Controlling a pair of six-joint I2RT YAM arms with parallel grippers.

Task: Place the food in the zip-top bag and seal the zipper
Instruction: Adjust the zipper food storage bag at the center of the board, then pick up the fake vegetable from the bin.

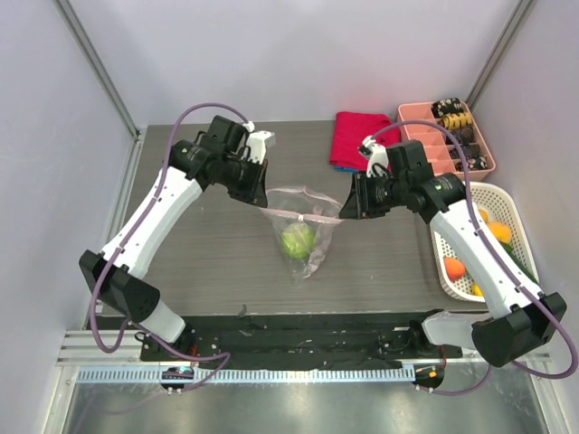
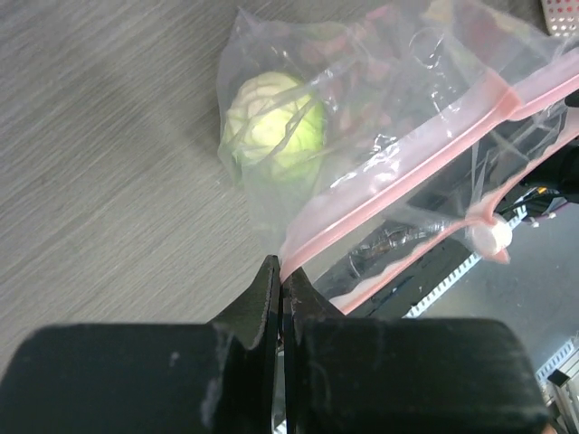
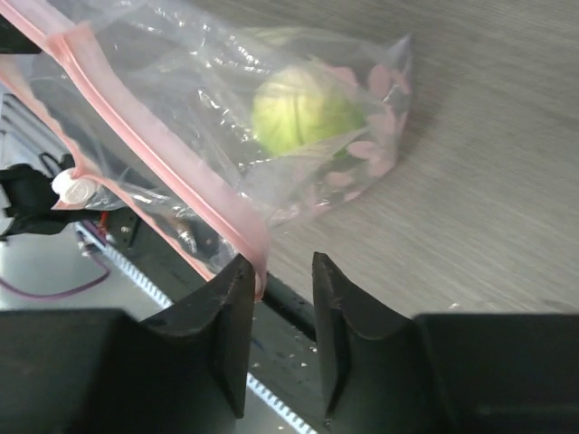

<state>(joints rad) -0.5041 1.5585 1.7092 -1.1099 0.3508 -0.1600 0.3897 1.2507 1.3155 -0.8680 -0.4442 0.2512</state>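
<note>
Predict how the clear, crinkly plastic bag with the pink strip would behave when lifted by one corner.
Probably floppy: the clear crinkly plastic bag crumples and sags below its mouth. Likely bottom-heavy and swinging, since the round green toy vegetable sits low inside. The smooth pink zipper strip might slip from a pinch.

I see my left gripper [image 2: 281, 276] pinched tight on the pink zipper [image 2: 407, 152] of the zip-top bag [image 2: 380, 54], a green round toy [image 2: 276, 127] inside, grey table [image 2: 99, 163] behind.
</note>
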